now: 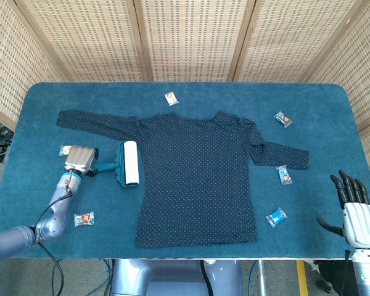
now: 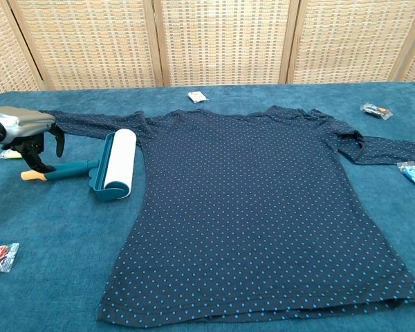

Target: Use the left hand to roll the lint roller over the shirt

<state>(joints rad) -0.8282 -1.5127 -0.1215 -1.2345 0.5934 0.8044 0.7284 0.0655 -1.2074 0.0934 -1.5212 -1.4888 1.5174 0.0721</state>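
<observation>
My left hand hangs over the handle end of the roller, fingers curled down around the handle but apart, not clamped on it; from the chest view one dark finger reaches the counter beside the yellow tip of the handle, and I cannot tell whether any finger touches the handle itself. In the head view the same hand covers that tip. The roller lies flat on the blue counter, its white drum just beside the left edge of the shirt, below the left sleeve, handle pointing away from the shirt toward my hand. The shirt, dark with small blue dots, is spread flat in the middle of the counter, both sleeves stretched out to the sides. My right hand shows only in the head view, at the near right corner over the counter, fingers spread and straight, holding nothing. Small wrapped sweets are scattered about: one just beyond the collar, one near my left forearm at the front, one beside my left hand, and others around the right sleeve. A wicker screen stands behind the counter.
</observation>
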